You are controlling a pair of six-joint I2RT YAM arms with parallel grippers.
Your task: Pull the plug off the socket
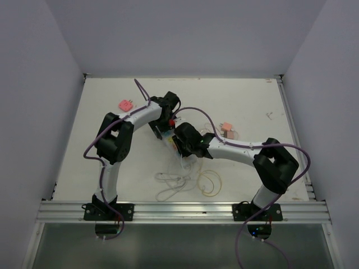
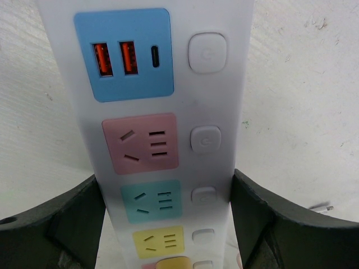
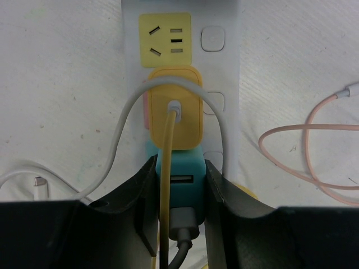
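Observation:
The socket [image 2: 162, 84] is a long white strip with blue, pink, teal and yellow outlet faces. My left gripper [image 2: 168, 193] is shut on its two long sides, one dark finger [image 2: 78, 218] against each edge. At the strip's other end, a teal plug [image 3: 180, 168] with a grey cable sits in the socket [image 3: 224, 61], just below a yellow plug [image 3: 174, 106] with a yellow cord. My right gripper [image 3: 180, 176] is shut on the teal plug, with its fingers pressed to both sides. From above, both grippers [image 1: 162, 120] [image 1: 179, 140] meet over the strip at the table's middle.
A loose pink plug [image 1: 124, 105] lies at the back left and another [image 1: 227, 128] to the right of the arms. White cables [image 1: 174, 179] and a yellow loop [image 1: 210, 182] are tangled near the front. A pink cord [image 3: 314, 151] curls beside the strip.

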